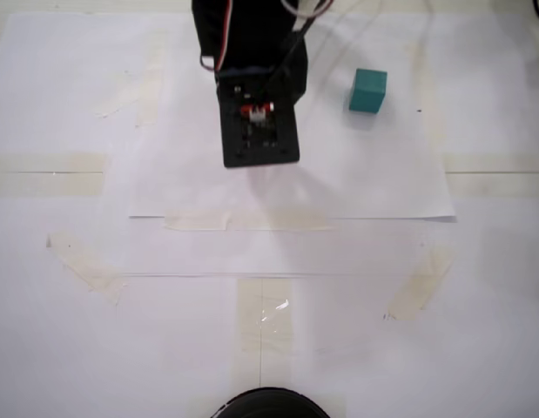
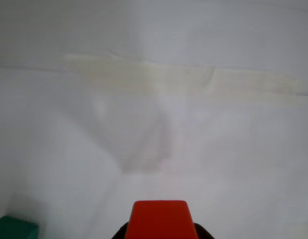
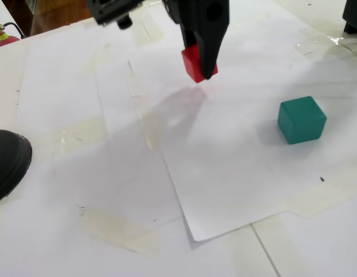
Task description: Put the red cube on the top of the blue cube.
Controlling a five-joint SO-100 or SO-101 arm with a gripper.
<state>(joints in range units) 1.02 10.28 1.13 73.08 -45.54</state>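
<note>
The red cube (image 3: 192, 64) hangs in the air above the white paper, held between the black fingers of my gripper (image 3: 200, 68), which is shut on it. In the wrist view the red cube (image 2: 160, 219) fills the bottom centre. A sliver of the red cube (image 1: 256, 111) shows under the arm in a fixed view from above. The teal blue cube (image 3: 301, 119) rests on the paper, apart from the gripper and to its right. The blue cube (image 1: 368, 91) is also right of the arm there, and the blue cube (image 2: 13, 227) peeks in at the wrist view's bottom left corner.
White paper sheets (image 3: 236, 173) taped down with yellowish tape (image 1: 239, 220) cover the table. A dark rounded object (image 3: 8, 161) sits at the left edge, and the same dark object (image 1: 269, 403) shows at the bottom centre from above.
</note>
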